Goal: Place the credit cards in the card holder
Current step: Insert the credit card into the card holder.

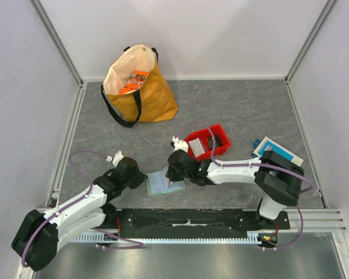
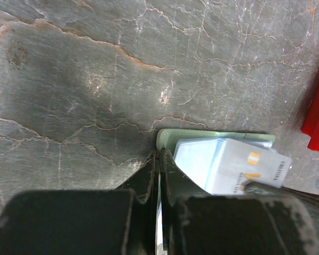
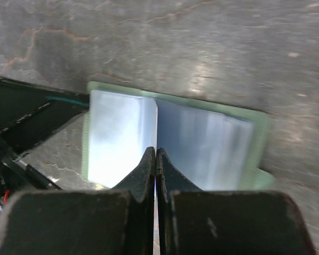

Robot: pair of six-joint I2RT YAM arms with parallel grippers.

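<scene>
Table: I see a grey stone-look table top (image 1: 244,110) with thin crack lines and white walls around it.
Bag: a yellow-brown cloth bag (image 1: 148,96) with black straps stands open at the back left, with something orange inside.
Left gripper: my left gripper (image 2: 158,156) is low at the left corner of the holder. Its fingers (image 2: 147,178) are pressed together. I cannot tell if they pinch anything.
Card holder: the flat pale-green square card holder (image 1: 157,187) lies open on the table near the front, between my two grippers.
Credit cards: a whitish card (image 2: 250,167) with orange marks shows through one of the holder's clear sleeve pages.
Right gripper: my right gripper (image 3: 156,151) is over the holder's middle fold, fingers pressed together. A thin pale line shows between them, and I cannot tell what it is.
Bin: a small red plastic bin (image 1: 220,135) sits just behind my right arm.
Box: a blue-and-white printed box (image 1: 274,149) lies at the far right.
</scene>
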